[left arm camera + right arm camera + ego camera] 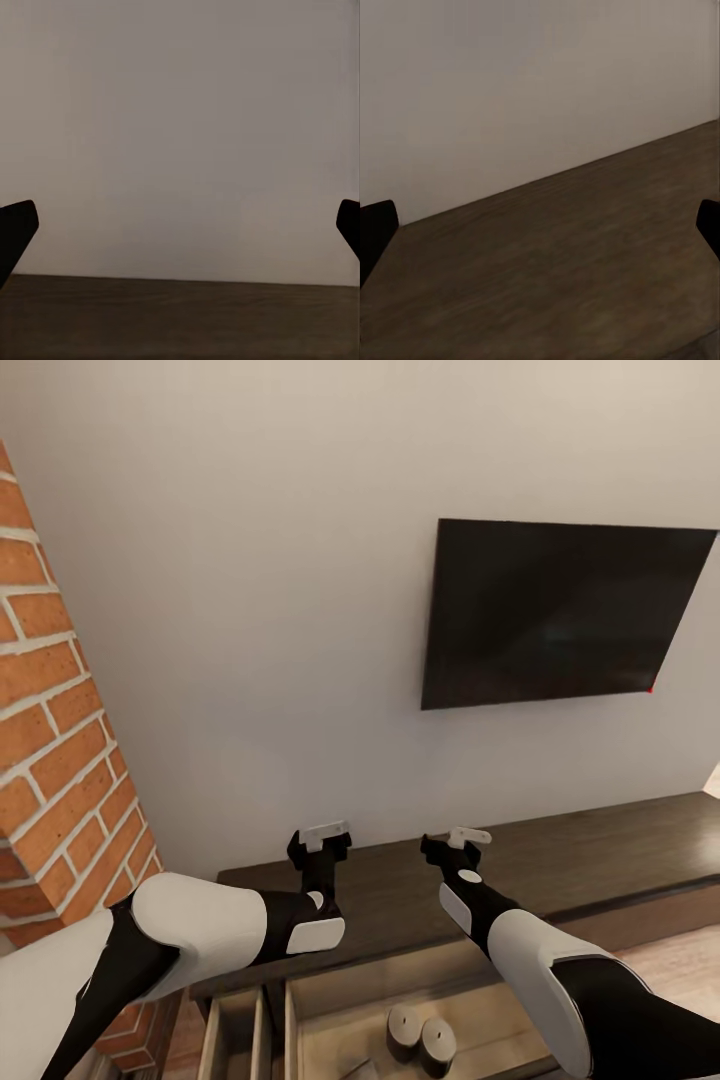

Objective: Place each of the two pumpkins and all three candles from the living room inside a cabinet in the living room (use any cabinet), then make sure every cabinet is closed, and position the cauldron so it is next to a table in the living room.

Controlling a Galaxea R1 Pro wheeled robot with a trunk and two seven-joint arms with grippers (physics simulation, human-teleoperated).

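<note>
Both claws, left (320, 838) and right (462, 843), spread empty above cabinet (560, 850); drawer (330, 1000) with two candles (420, 1038) needs a level, square push shut

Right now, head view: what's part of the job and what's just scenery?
Job:
- cabinet, drawer pulled open under the arms
- two candles standing side by side in that open drawer
- left gripper and right gripper, both open, empty, over the cabinet top

Scenery:
- TV on the wall
- brick fireplace
- wood floor
</note>
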